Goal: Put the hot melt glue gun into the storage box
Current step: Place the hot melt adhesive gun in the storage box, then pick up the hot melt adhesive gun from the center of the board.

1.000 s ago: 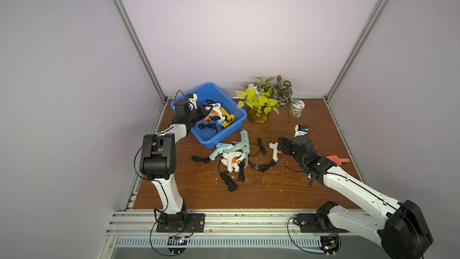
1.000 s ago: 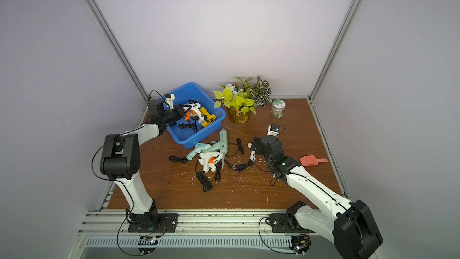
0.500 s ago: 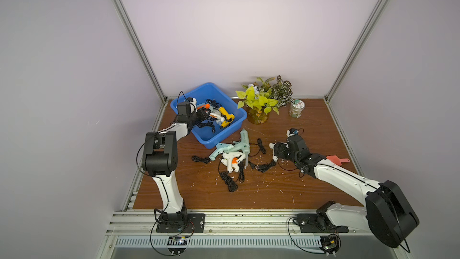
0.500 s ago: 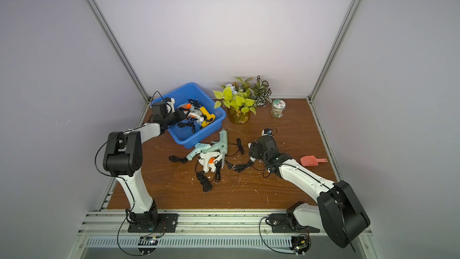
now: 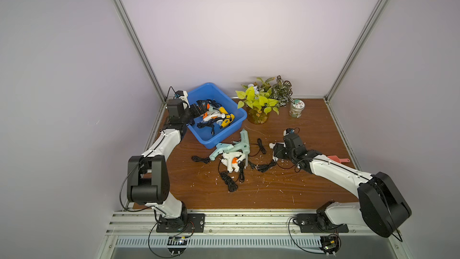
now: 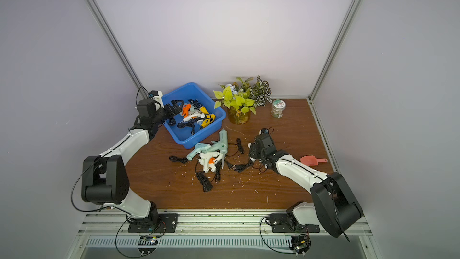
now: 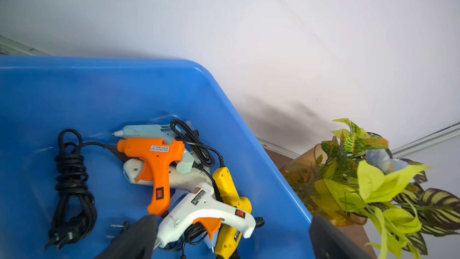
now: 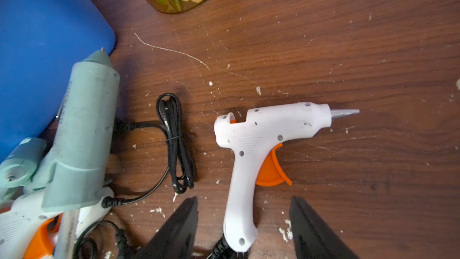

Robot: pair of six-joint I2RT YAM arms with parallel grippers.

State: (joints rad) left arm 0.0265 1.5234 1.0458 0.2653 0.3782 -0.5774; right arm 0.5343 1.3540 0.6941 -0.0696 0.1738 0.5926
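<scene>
The blue storage box point(image 5: 214, 143) point(image 6: 196, 140) stands at the back left with several glue guns inside. My left gripper point(image 5: 199, 109) point(image 7: 232, 220) hovers over it, open. A white glue gun with an orange trigger point(image 7: 206, 208) lies loose between the fingers, on top of a yellow one point(image 7: 226, 183) and beside an orange one point(image 7: 154, 155). On the table, another white hot melt glue gun point(image 8: 261, 130) lies flat. My right gripper point(image 5: 276, 151) point(image 8: 244, 199) is open astride its handle, with a gap on each side.
A big teal gun point(image 5: 244, 140), a small teal one point(image 5: 220, 149) and a white one point(image 5: 231, 161) lie piled with black cords point(image 5: 227, 180) in front of the box. A potted plant point(image 5: 258, 110), a jar point(image 5: 296, 108) and a pink scoop point(image 5: 337, 159) stand around the right arm.
My left gripper has opened over the box and let go of the white glue gun. My right arm has moved down over the gun on the table, its jaws narrowing around the handle.
</scene>
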